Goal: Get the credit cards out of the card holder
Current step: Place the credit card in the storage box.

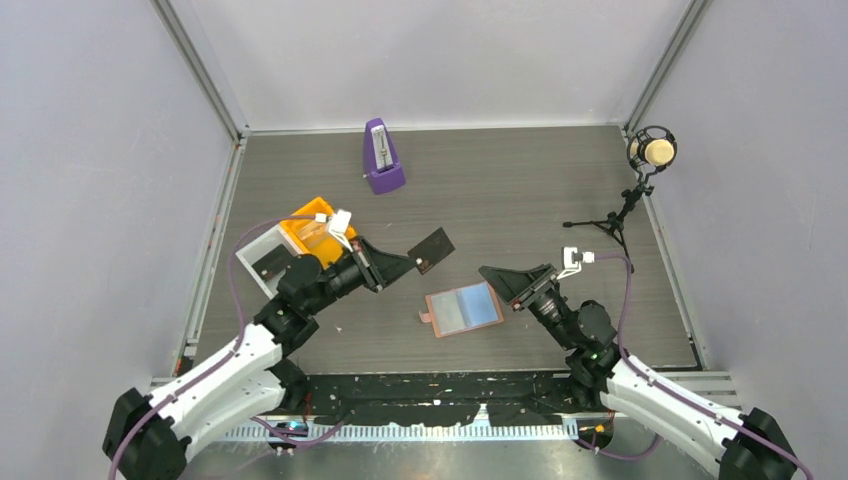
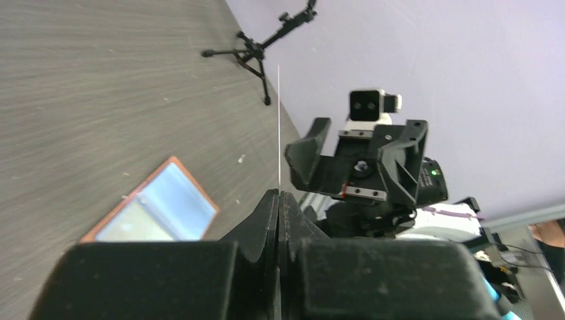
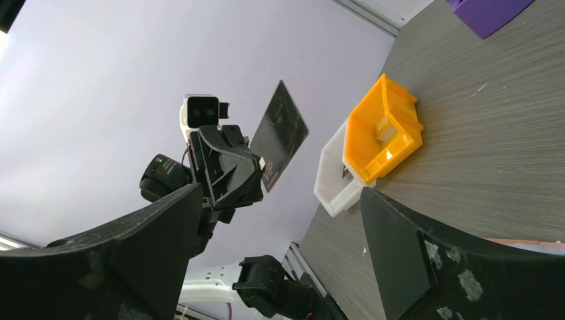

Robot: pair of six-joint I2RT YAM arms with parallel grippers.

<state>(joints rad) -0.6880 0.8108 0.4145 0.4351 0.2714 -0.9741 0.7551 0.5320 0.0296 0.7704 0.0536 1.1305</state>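
Dark grey card is up off the table in the overhead view, pinched at one edge by the left gripper, just right of the orange tray; the card holder lies spread open on the wood-grain table, blue-grey faces up, between the two arms; the right gripper hovers just beside it, jaws apart, holding nothing; over to the left wrist, jaws pressed tight on the card, seen edge-on as a thin line, holder lower left; from the right wrist, its own jaws stand wide, framing the raised card and tray.
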